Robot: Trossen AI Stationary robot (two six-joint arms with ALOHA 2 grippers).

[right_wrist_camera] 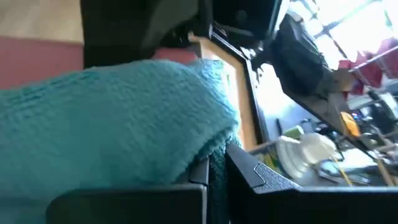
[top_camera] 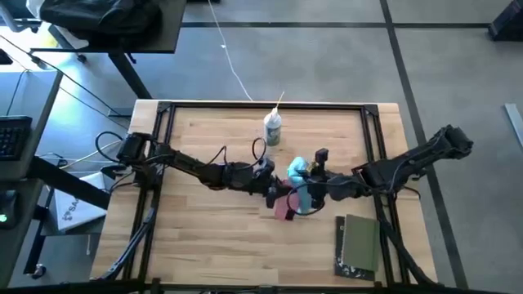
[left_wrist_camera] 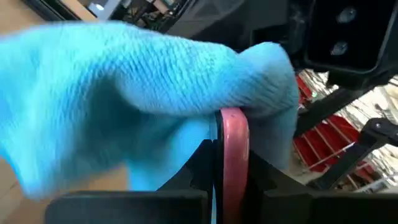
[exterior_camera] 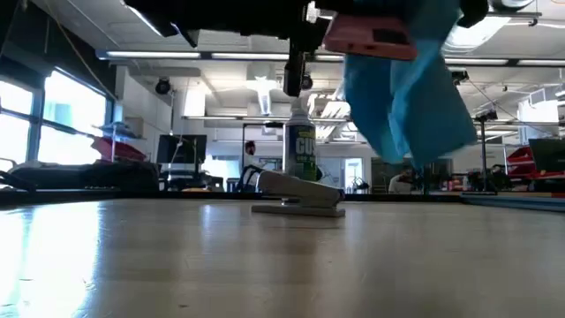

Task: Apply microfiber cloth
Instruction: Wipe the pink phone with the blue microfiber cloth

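Just short of the spray bottle [top_camera: 272, 128] and clear above the table [top_camera: 204, 237], the left hand [top_camera: 280, 198] grips a flat pink object [top_camera: 285, 207] edge-on, while the right hand [top_camera: 304, 186] clamps the microfiber cloth [top_camera: 297, 173], which drapes over that pink object and hangs free.

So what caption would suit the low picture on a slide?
Blue microfiber cloth draped against a pink slab, both held above the table, spray bottle behind.
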